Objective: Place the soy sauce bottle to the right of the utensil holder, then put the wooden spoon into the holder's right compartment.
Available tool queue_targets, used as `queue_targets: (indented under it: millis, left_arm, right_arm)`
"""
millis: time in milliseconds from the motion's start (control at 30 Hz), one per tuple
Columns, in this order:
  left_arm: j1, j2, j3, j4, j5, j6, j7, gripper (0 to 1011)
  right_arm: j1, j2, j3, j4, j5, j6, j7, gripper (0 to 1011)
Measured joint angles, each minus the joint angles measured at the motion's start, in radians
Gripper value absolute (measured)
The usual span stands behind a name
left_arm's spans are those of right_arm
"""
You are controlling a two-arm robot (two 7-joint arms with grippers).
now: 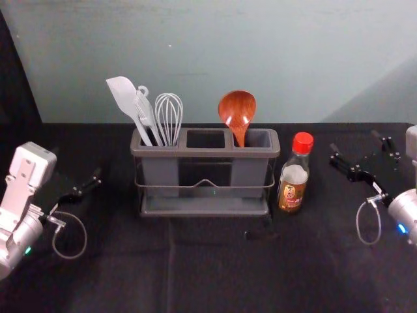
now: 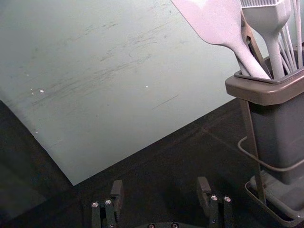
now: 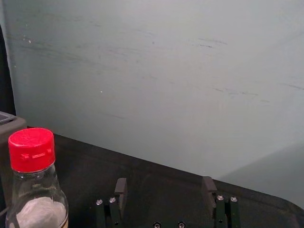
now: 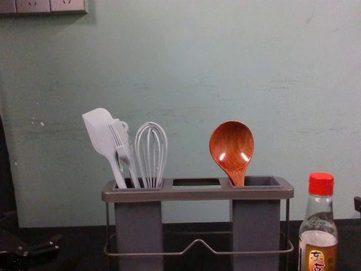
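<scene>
Cloth [image 1: 221, 280], black and creased, meets my grey-green wall [image 1: 300, 59], soy sauce bottle [image 1: 292, 189] standing right of the holder [image 1: 205, 153], wooden spoon [image 1: 236, 109] in its right compartment, my left gripper [image 1: 77, 163] and right gripper [image 1: 354, 142] flanking them, fingers [image 3: 208, 187] spread.

I note moderate light, twin glare spots on the wooden spoon [image 4: 232, 145], shadow darkening the wall's [image 1: 293, 59] right side.

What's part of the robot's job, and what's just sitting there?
For the job:
utensil holder
soy sauce bottle, on its right
wooden spoon, in its right compartment
left hand and right hand, open, at either side

Just there, left compartment:
pale spatula
whisk
ridged tool
</scene>
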Motion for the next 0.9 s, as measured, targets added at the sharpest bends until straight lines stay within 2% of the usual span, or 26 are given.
queue_targets:
  millis: [900]
  left_arm:
    - [0.000, 0.000, 0.000, 0.000, 0.000, 0.000, 0.000, 1012]
  right_arm:
    - [0.000, 0.001, 0.000, -0.002, 0.001, 0.001, 0.000, 1002]
